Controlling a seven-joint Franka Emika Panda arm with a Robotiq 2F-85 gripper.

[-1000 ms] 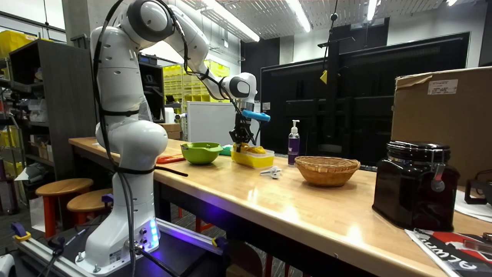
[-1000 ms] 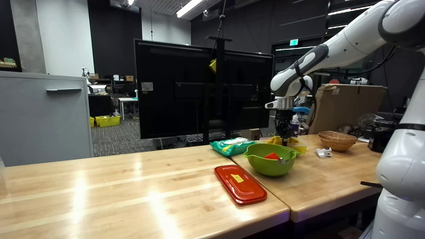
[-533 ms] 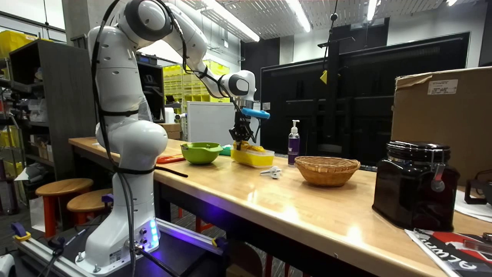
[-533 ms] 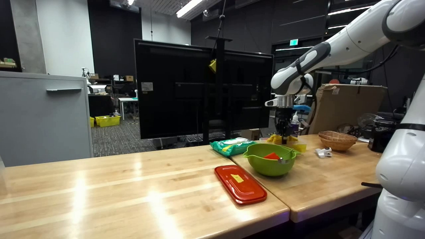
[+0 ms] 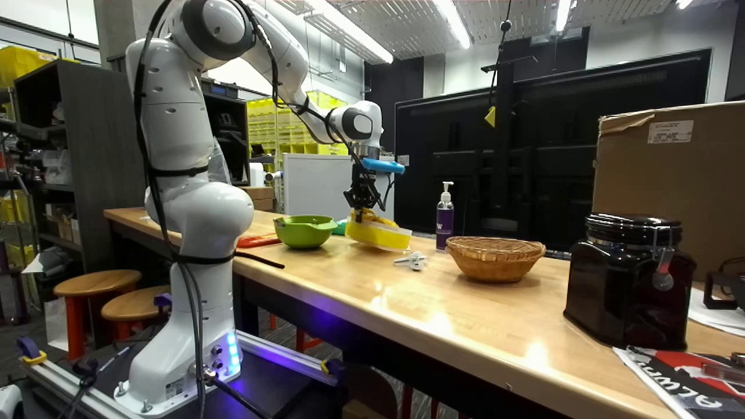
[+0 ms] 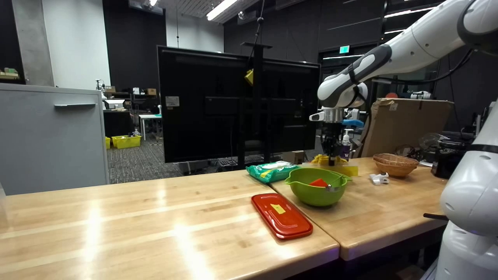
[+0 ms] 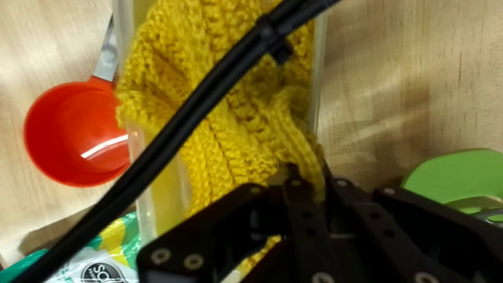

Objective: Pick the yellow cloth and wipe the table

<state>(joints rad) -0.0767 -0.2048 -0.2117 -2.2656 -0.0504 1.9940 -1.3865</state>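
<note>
Up goes the gripper [image 5: 359, 217], pinching the yellow cloth [image 7: 235, 147], and the tub [image 5: 375, 235] now tilts, left end high!

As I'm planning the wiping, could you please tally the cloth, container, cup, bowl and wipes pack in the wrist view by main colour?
Yellow: 2 (cloth, container)
Red: 1 (cup)
Green: 2 (bowl, wipes pack)
Total: 5

Wooden table [image 6: 136, 233], red lid [image 6: 287, 221] near green bowl [image 6: 313, 196], wicker basket [image 5: 495, 263], wipes pack [image 6: 268, 173]
</note>
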